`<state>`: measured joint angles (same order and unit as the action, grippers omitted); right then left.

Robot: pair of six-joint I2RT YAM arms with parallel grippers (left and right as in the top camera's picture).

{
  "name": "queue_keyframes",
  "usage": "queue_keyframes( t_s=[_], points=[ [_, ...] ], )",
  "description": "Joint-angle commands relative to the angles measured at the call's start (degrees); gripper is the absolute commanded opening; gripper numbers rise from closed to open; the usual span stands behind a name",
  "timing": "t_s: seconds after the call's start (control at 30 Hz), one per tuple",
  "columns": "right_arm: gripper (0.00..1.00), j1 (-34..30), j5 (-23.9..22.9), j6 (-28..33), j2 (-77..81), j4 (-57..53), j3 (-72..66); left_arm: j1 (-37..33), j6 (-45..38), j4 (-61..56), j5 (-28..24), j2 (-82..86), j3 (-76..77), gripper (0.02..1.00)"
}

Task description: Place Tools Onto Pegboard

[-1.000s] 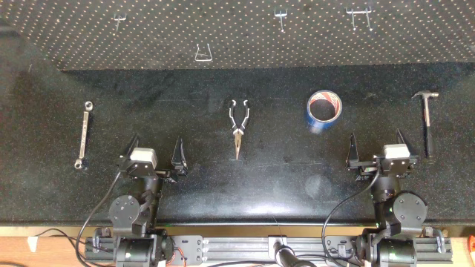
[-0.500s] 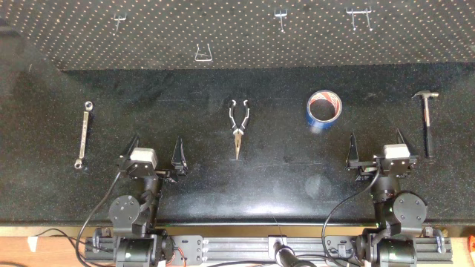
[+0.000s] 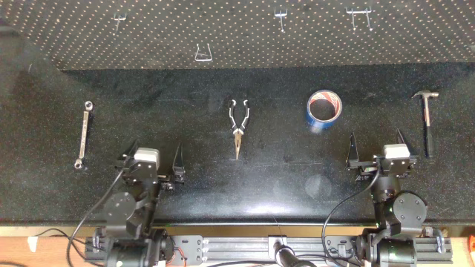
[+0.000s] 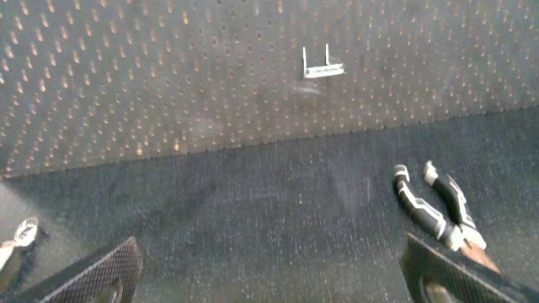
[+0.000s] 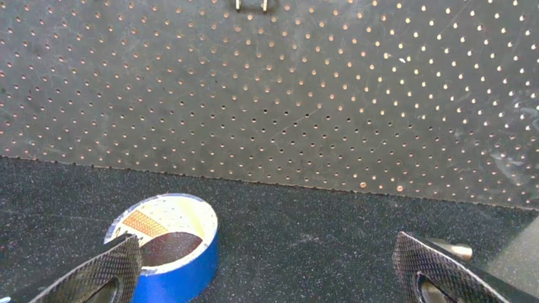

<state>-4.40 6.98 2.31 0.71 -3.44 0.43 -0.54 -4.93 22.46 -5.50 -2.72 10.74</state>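
On the black mat lie a silver wrench [image 3: 83, 136] at the left, black-handled pliers [image 3: 237, 126] in the middle, a blue tape roll [image 3: 324, 109] and a hammer [image 3: 426, 119] at the right. The pegboard [image 3: 245, 30] rises behind, carrying metal hooks [image 3: 202, 53]. My left gripper [image 3: 154, 162] stands open near the front, between wrench and pliers; its wrist view shows the pliers [image 4: 434, 210], a wrench end [image 4: 21, 234] and a hook [image 4: 322, 66]. My right gripper [image 3: 378, 150] stands open between tape and hammer, with the tape roll [image 5: 164, 240] ahead of it.
More hooks hang on the pegboard at the upper left [image 3: 119, 18], the middle [image 3: 280, 15] and the right [image 3: 359, 15]. The mat's front edge runs just ahead of both arm bases.
The left arm has shifted slightly, its gripper now a little lower and turned in the top view. The right arm and the tools are unchanged.
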Motion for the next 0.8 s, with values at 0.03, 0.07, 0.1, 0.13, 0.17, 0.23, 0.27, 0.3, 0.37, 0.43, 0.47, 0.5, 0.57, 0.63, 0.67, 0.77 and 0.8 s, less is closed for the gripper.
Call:
queue_keyframes(
  t_s=[0.03,0.07,0.1,0.13,0.17,0.23,0.27,0.3,0.37,0.43,0.47,0.5,0.57,0.63,0.67,0.77,0.8],
  points=[
    [0.976,-0.28,-0.31,0.57,-0.48,-0.2,-0.2,-1.07,-4.9,9.44,5.77,-12.92,18.99,0.993],
    [0.974,-0.28,-0.33,0.57,-0.48,-0.2,-0.2,-1.22,-5.05,14.97,10.51,-20.92,26.73,0.993],
    [0.976,-0.28,-0.33,0.57,-0.48,-0.2,-0.2,-1.86,-5.09,20.35,12.24,-27.56,33.07,0.993],
    [0.974,-0.28,-0.33,0.57,-0.48,-0.2,-0.2,-2.78,-6.8,24.52,13.03,-32.76,38.07,0.993],
    [0.976,-0.28,-0.31,0.57,-0.48,-0.22,-0.2,-4.48,-10.03,28.48,13.05,-38.75,43.12,0.993],
    [0.976,-0.28,-0.31,0.57,-0.48,-0.2,-0.2,-10.91,-16.15,34.8,13.0,-50.05,52.59,0.996],
    [0.976,-0.28,-0.33,0.57,-0.48,-0.22,-0.2,-15.41,-16.87,35.74,12.61,-54.53,56.22,0.998],
    [0.976,-0.28,-0.31,0.57,-0.48,-0.2,-0.2,-20.0,-17.18,35.65,12.33,-58.23,58.86,0.993],
    [0.976,-0.28,-0.31,0.57,-0.48,-0.2,-0.2,-28.55,-20.68,36.35,8.07,-63.84,62.66,0.993],
    [0.976,-0.28,-0.31,0.57,-0.48,-0.2,-0.2,-40.17,-23.47,37.16,-4.2,-68.87,65.2,0.993],
    [0.976,-0.28,-0.31,0.57,-0.48,-0.2,-0.2,-44.76,-23.5,37.46,-10.27,-70.47,65.24,0.996],
    [0.976,-0.28,-0.33,0.57,-0.48,-0.2,-0.2,-48.15,-23.5,38.05,-14.6,-71.67,65.24,0.993],
    [0.976,-0.28,-0.31,0.57,-0.48,-0.2,-0.2,-52.61,-23.45,38.27,-16.81,-73.77,65.24,0.996],
    [0.976,-0.28,-0.33,0.57,-0.48,-0.2,-0.2,-54.82,-23.47,38.23,-16.06,-79.49,65.24,0.996],
    [0.976,-0.28,-0.33,0.57,-0.48,-0.2,-0.2,-54.51,-24.22,38.21,-15.34,-80.83,65.24,0.996],
    [0.976,-0.28,-0.33,0.57,-0.48,-0.2,-0.2,-51.36,-31.69,38.47,-7.37,-86.03,65.24,0.996],
    [0.976,-0.28,-0.31,0.57,-0.48,-0.2,-0.2,-50.03,-31.8,38.45,-6.38,-87.97,65.24,0.996]
  ],
)
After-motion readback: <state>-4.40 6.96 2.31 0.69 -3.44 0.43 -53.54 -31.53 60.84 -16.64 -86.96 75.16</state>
